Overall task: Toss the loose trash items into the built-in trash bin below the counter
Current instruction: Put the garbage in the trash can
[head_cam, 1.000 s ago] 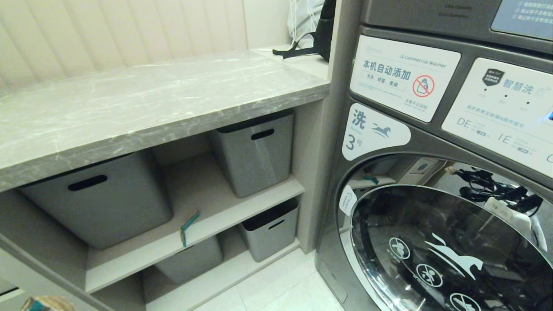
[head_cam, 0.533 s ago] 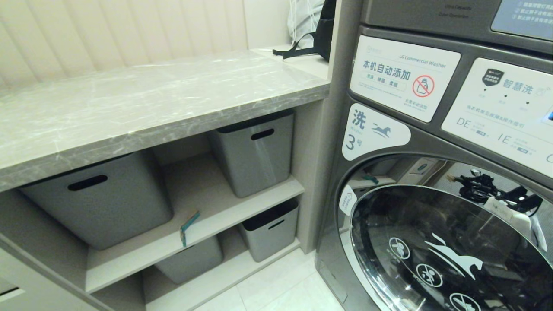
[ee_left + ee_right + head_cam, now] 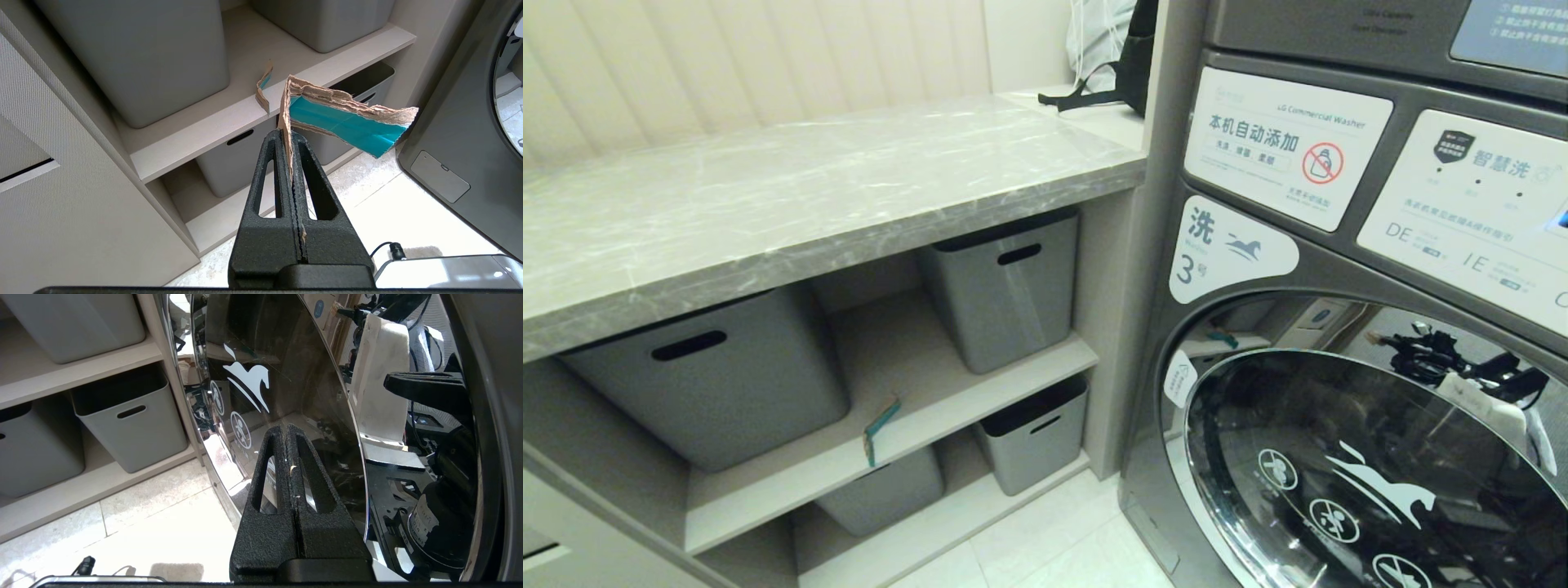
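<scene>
Cardboard in hand: you have one torn scrap (image 3: 347, 122), turquoise on one face and brown on the other, pinched by its brown edge in the left gripper (image 3: 291, 134).
Left pincer: its fingers are pressed together on that edge, with only the card's thickness between them.
Long axis of the held scrap: it folds at the fingertips, one flap running on in line with the fingers and the turquoise flap sticking out sideways toward the washer door (image 3: 1339, 457).
Second scrap (image 3: 263, 87): it stands on edge on the upper shelf (image 3: 980, 392), at the front lip, between the two grey tubs (image 3: 1005, 286); it lies ahead of the left pincer and well apart from it.
Third scrap: you cannot see it in any view.
Bin direction: no flap with a bin sticker shows. A beige cabinet front (image 3: 61, 183) stands on the side of the left pincer away from the washer, so you should judge the bin to lie that way, under the counter (image 3: 809, 188).
Nearer arm: the left, since it already carries the scrap beside that cabinet.
Right gripper (image 3: 287, 430): its fingers are together with nothing between them, parked close to the washer door.
Risk: the sideways flap may catch the opening unless you turn it in first.
</scene>
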Motion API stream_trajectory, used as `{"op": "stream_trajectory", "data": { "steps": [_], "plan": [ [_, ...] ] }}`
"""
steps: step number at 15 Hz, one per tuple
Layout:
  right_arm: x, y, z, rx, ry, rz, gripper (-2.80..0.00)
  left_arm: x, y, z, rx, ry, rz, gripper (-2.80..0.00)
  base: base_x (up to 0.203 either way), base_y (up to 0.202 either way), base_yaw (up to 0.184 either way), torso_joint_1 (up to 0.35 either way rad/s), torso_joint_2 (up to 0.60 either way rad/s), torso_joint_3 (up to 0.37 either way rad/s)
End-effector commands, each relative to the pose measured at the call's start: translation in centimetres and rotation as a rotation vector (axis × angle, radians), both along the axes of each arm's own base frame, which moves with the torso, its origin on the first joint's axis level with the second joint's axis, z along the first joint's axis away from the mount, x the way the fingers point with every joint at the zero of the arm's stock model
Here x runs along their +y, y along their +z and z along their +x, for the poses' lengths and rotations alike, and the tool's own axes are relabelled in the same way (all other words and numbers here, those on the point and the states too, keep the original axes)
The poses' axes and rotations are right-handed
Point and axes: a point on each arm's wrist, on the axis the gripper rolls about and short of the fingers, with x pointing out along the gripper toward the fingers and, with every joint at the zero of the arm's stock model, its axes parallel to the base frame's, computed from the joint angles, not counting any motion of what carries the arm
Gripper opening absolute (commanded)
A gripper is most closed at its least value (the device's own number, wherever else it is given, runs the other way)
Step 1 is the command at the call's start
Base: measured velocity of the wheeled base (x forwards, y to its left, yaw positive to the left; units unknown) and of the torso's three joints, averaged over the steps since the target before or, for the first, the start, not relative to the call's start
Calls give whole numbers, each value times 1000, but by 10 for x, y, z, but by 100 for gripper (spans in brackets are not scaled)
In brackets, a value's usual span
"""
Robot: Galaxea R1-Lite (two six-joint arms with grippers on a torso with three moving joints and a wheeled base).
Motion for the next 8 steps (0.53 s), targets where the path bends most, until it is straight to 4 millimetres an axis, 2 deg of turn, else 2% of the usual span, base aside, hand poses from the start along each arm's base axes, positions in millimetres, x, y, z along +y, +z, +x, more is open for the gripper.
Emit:
{"op": "stream_trajectory", "data": {
  "steps": [1,8],
  "plan": [
    [0,0,0,0,-1,0,-280,0,0,0,2,1,0,-280,0,0,0,0,0,0],
    [0,0,0,0,7,-23,-280,0,0,0,3,-1,8,-280,0,0,0,0,0,0]
  ]
}}
